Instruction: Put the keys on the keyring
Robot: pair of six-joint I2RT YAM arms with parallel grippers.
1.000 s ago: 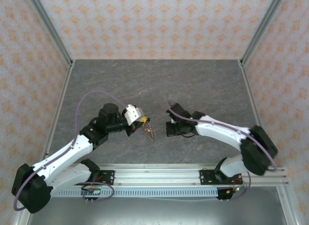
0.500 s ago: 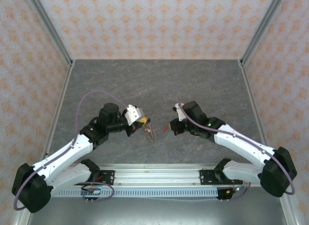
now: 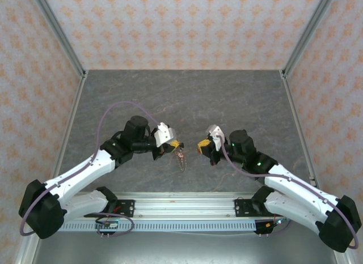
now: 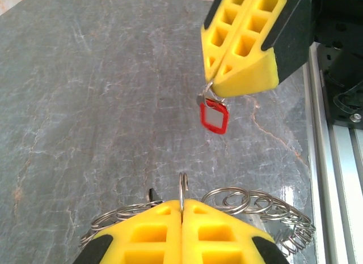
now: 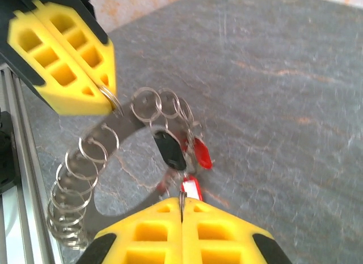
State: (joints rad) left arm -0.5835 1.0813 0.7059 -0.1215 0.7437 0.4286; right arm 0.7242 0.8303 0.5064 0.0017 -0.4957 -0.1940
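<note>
My left gripper [image 3: 173,145] is shut on a thin wire ring [image 4: 182,187] that belongs to the keyring [image 4: 249,200]. This grey hoop [image 3: 181,158] carries several small split rings and hangs below the fingers. Facing it, my right gripper [image 3: 201,146] is shut on the small ring of one of the keys, whose red tag has a white label [image 5: 191,188]. In the left wrist view that red-tagged key [image 4: 214,115] dangles from the right gripper [image 4: 218,82]. On the keyring [image 5: 127,125] in the right wrist view hang a black-tagged key [image 5: 172,150] and a red one [image 5: 201,153], beside the left gripper [image 5: 101,89].
The dark grey stone-patterned tabletop [image 3: 187,99] lies under both grippers. Patterned walls enclose it on the left, back and right. An aluminium rail [image 3: 187,204] with the arm bases runs along the near edge.
The right arm has swung its elbow out to the right and turned its gripper toward the left one. The left gripper has shifted a little to the right with the keyring.
</note>
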